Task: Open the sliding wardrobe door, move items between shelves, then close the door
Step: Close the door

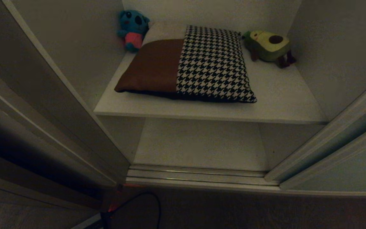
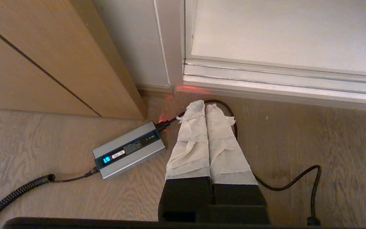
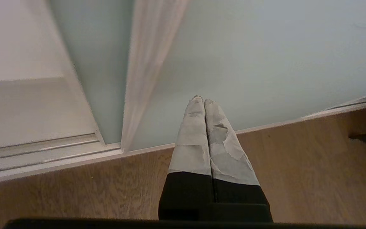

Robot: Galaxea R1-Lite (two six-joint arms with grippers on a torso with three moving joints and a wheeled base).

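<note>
Pale grey-green sliding wardrobe door [image 3: 265, 57] stands open, square houndstooth cushion [image 1: 213, 65] unmoved on upper beige shelf [image 1: 281, 105]; left gripper [image 2: 204, 106] and right gripper [image 3: 201, 100] both pressed together, empty.

I see the square houndstooth-and-brown cushion [image 1: 189, 65] lying on the upper pale flat shelf [image 1: 278, 101], a blue plush bear [image 1: 132, 29] behind its left corner and an avocado plush toy [image 1: 269, 46] to its right. Below sits the lower shelf [image 1: 202, 144], with silver floor rails [image 1: 199, 176] in front. The pale sliding wardrobe door [image 1: 345, 159] stands to the right.
</note>
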